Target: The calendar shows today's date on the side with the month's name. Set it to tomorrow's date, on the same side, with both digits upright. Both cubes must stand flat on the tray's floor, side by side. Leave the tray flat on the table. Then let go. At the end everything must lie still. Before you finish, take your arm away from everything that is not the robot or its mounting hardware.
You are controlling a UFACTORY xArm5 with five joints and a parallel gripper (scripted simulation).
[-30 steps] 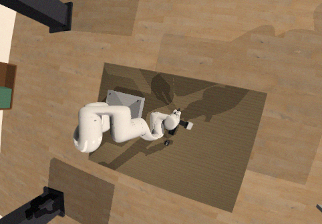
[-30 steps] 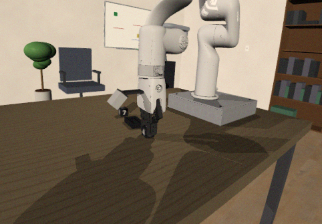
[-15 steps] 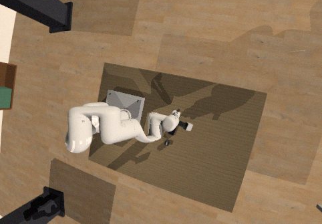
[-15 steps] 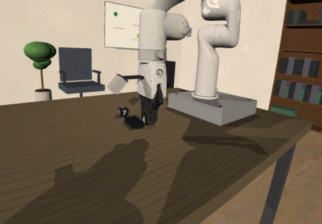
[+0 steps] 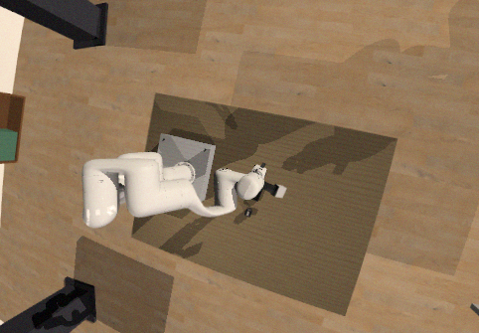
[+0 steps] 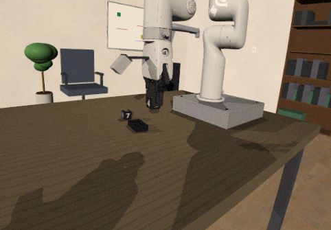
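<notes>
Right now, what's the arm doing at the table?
The white arm's gripper is shut on a dark cube, held off the table beside the grey base. The second cube, showing a 7, sits on the table just behind the dark tray, not in it. The tray lies flat and looks empty. Neither cube is placed yet.

Cube in pincer: digits unreadable.

Two fixed cameras: one overhead, one at table height.
Top view looks straight down from high up, taking in the whole table and surrounding floor. Exterior view sits low and close off the table's edge, facing the wall. Both share the arm's base and tabletop.
</notes>
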